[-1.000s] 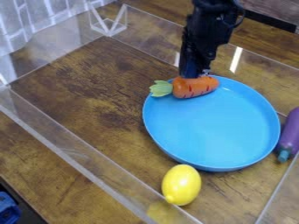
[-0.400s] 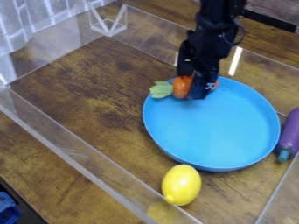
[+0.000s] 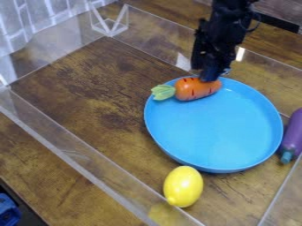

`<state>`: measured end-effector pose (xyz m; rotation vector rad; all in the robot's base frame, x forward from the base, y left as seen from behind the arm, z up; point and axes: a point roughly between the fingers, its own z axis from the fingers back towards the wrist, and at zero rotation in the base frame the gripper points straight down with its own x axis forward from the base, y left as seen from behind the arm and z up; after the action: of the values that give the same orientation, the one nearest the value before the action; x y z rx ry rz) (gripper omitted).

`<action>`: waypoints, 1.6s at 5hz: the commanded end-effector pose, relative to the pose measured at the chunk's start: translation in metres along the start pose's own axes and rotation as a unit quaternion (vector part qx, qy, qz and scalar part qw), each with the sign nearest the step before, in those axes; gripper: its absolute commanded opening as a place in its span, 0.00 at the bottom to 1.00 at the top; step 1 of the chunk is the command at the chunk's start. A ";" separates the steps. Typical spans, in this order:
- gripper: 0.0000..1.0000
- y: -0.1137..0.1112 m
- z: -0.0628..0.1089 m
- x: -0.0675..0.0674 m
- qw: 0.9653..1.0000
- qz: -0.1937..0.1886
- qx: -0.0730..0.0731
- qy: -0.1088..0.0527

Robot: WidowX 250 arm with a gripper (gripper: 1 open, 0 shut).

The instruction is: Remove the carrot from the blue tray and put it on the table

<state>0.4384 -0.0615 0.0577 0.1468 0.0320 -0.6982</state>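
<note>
Gripper (image 3: 213,69), black w/ dark fingers, hangs at the far rim of the large round bright blue plastic tray (image 3: 210,132), right by the stubby orange toy carrot w/ green leafy top (image 3: 197,89); can't tell how wide my fingers stand, and I see no grip on it. Step in hand, I'd say: getting the grasp. Next move prob. calls for lining up over the carrot's body, closing, then lifting. Tray holds just the carrot, near its far-left edge, leaves poking over the rim twd. the dark brown wood-grain table (image 3: 88,93).
</note>
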 end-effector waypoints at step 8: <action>0.00 0.009 0.000 -0.001 0.998 -0.048 0.024 -0.012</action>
<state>0.4330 -0.0549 0.0307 0.1652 0.0766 -0.8073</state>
